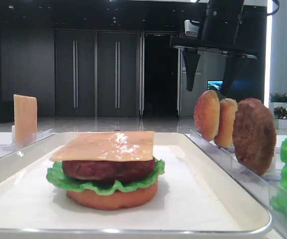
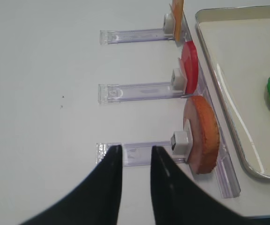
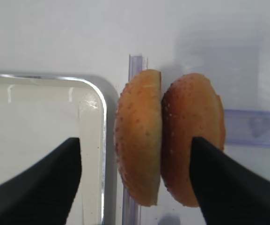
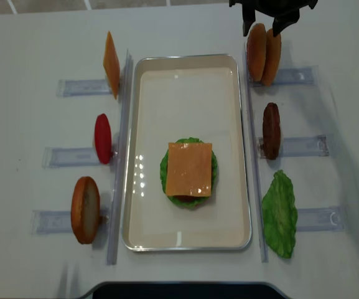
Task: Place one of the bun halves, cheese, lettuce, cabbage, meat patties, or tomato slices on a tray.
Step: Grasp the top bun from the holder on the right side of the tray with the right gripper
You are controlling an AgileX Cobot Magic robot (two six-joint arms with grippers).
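A cheese slice (image 1: pixel 105 146) tops the patty (image 1: pixel 108 169), lettuce (image 1: pixel 103 183) and bun base (image 1: pixel 112 198) at the tray's (image 1: pixel 208 199) middle; the right gripper (image 1: pixel 210 82) hangs wide above upright bun halves (image 1: pixel 215 121).

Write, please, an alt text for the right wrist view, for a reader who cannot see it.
Seen from above, the open right gripper hangs over two bun halves standing on edge side by side in a clear holder, one dark finger on each side of the pair. To the left lies the rounded corner of the white tray, on a white table.
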